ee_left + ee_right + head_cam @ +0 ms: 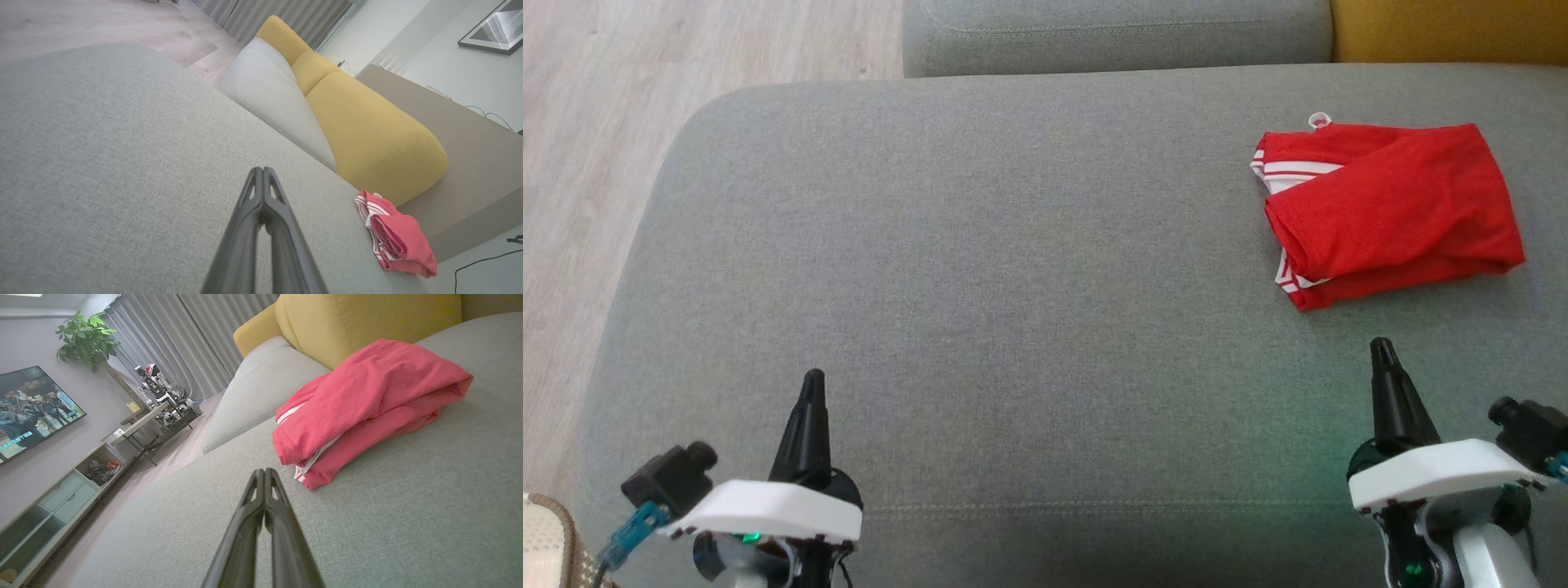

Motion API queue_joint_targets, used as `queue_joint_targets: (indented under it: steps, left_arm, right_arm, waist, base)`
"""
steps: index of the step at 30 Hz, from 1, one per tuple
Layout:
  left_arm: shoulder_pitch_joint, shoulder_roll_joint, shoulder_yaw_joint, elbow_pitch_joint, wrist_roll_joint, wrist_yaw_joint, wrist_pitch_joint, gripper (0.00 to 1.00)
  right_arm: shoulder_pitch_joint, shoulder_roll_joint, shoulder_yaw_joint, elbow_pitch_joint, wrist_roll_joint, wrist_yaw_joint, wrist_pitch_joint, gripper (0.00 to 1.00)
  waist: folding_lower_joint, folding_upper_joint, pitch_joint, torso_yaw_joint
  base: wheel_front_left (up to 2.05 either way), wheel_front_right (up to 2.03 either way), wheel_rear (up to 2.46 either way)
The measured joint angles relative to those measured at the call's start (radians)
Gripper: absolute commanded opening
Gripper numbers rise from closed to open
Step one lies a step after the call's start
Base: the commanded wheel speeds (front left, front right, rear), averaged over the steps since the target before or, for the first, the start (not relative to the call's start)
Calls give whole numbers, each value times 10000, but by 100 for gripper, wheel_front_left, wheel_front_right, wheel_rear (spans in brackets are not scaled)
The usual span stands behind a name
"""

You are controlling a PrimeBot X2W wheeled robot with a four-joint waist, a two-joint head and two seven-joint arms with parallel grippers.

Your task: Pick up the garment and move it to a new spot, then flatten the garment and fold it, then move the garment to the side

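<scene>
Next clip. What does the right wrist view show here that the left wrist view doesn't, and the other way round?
Right wrist, not left wrist: a television, a potted plant, a low cabinet below the television, and the right gripper, shut.
Left wrist, not right wrist: a framed picture on the wall, a cable against the wall, and the left gripper, shut.
Both: the folded red garment lying on the grey sofa seat, the yellow cushion behind it, and grey curtains.

I see the garment [1390, 208], red fabric with white stripes along its left edge, folded into a compact, slightly rumpled bundle. It lies flat on the grey seat cushion [1013, 269], at my far right, near the yellow backrest [1450, 28].
</scene>
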Motion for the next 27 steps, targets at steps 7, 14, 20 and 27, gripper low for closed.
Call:
queue_joint_targets:
  steps: [7,14,20,27]
  left_arm:
    - [-11,13,138,84,-700,-10,165,0]
    - [-99,44,278,136,-1402,-109,347,0]
    - [-194,59,337,209,-1996,-184,483,0]
    - [-198,73,508,328,-2704,-263,702,0]
  right_arm:
    - [-8,2,-50,44,765,0,213,0]
    - [-12,4,-109,79,1538,0,426,0]
    - [-23,6,-153,100,2182,0,612,0]
    - [-33,10,-207,130,2957,0,796,0]
  waist:
    - [0,0,-10,-42]
    - [0,0,-20,-83]
    - [0,0,-29,-118]
    - [0,0,-39,-160]
  base:
    - [0,0,0]
    - [0,0,0]
    - [0,0,0]
    - [0,0,0]
